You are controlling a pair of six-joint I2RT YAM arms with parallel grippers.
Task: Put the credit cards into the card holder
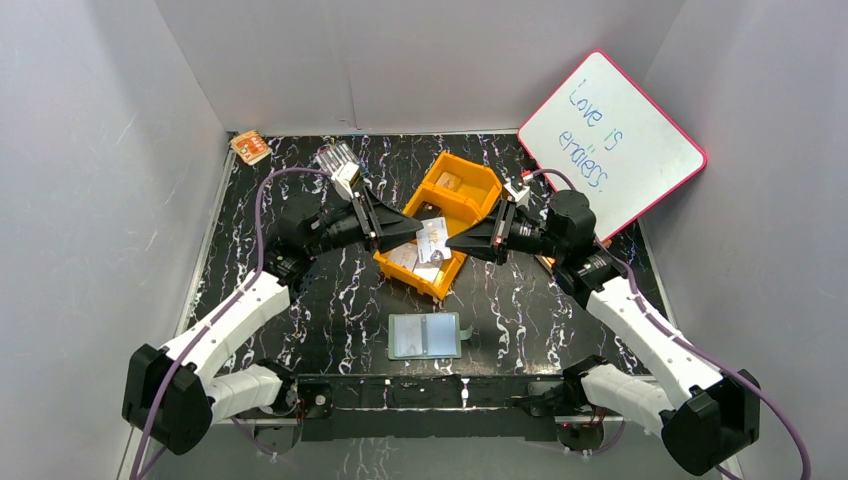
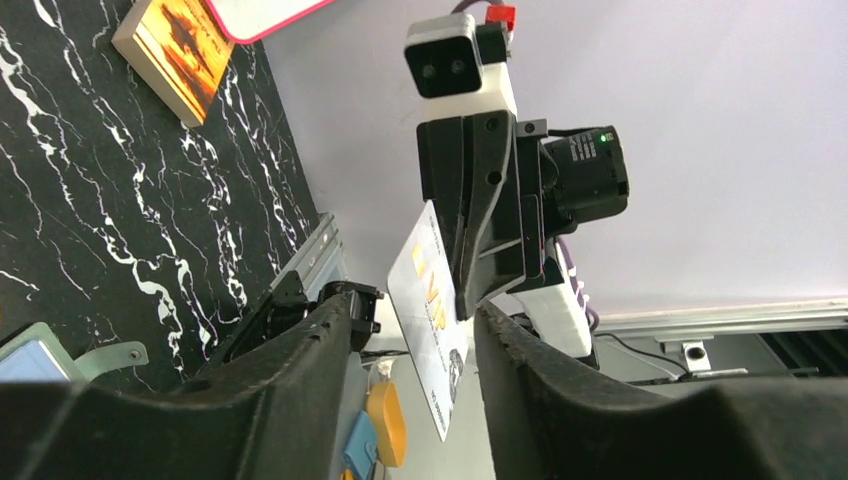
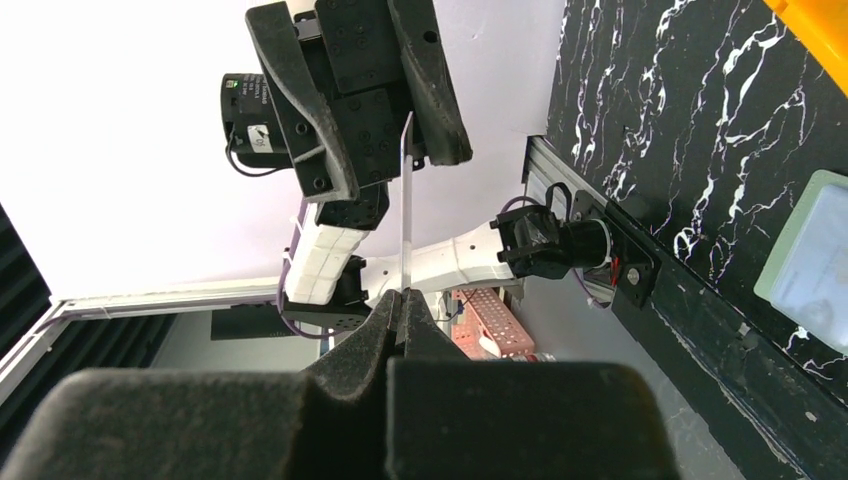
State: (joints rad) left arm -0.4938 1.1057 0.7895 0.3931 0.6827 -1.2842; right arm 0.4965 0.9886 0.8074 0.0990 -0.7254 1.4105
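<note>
Gently close the left gripper (image 1: 415,228), jaws now apart astride the credit card (image 2: 430,310) aloft over the orange tray (image 1: 470,180), squarely onto its flat faces; loosen the right gripper (image 3: 403,300), clamped on its other end, only once firm, then carry to the open card holder (image 1: 425,336)

card holder (image 3: 812,262) cut by edge

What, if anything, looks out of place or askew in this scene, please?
The orange tray sits at a diagonal, and the whiteboard leans tilted in the far right corner. One credit card lies roughly flat in mid-air, pinched by the right claw, between the left claw's open fingers.
</note>
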